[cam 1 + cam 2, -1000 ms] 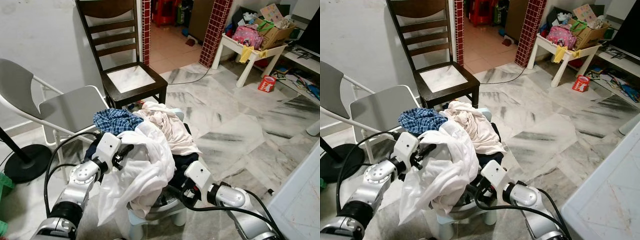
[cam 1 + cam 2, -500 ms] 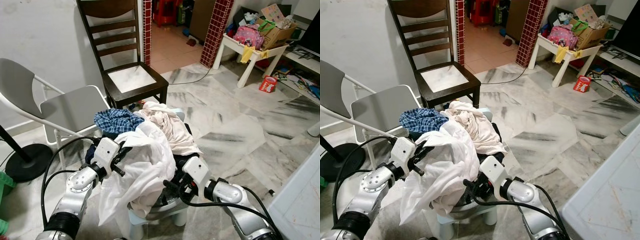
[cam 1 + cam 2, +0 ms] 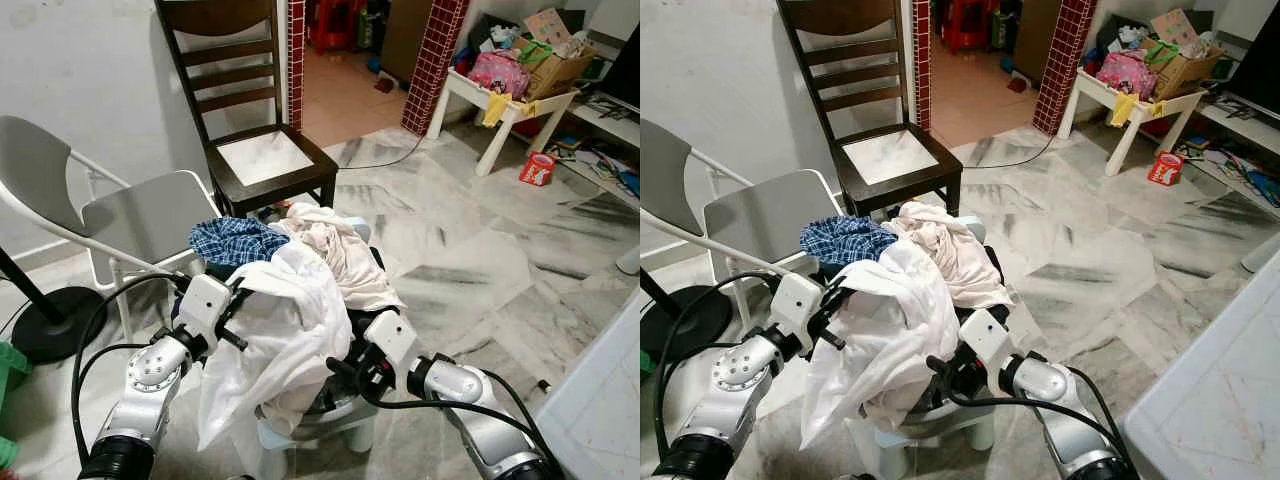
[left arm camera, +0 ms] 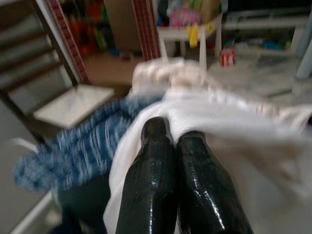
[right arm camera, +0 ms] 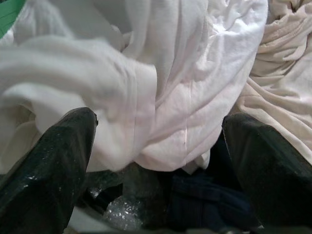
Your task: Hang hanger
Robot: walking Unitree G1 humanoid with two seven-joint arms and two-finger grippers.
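— What's piled on that little stool (image 3: 318,425)?

— Soft, crumpled laundry: a white garment (image 3: 285,335) of thin cloth hanging in loose folds down the front, a cream one (image 3: 335,250) bunched behind it, a blue-and-white checked shirt (image 3: 232,241) to the left, and something dark navy (image 5: 195,204) underneath. The stool itself looks like pale moulded plastic.

— And the grippers?

— The left gripper (image 4: 171,146) has its glossy black jaws pressed together on a fold of the white garment, at the upper left of the pile. The right gripper (image 5: 156,146) sits low at the front of the pile with its jaws spread wide, white cloth between them but nothing clamped.

— Where's the hanger?

— I can't make one out — if it's there, it's buried in the cloth.

— The surroundings?

— A dark wooden chair (image 3: 250,120) with a slatted back and a pale seat stands behind the pile. Beside it, a grey folding chair (image 3: 110,215) with a smooth curved shell on white tube legs. The floor (image 3: 470,260) is polished marble, white with grey veins. Red mosaic-tiled pillars (image 3: 430,65) frame a doorway, and a white tabletop (image 3: 500,100) on the right carries a cardboard box (image 3: 550,65) and a pink bag (image 3: 495,70).

— Any writing?

— A red carton (image 3: 534,167) on the floor has print, too small to read.
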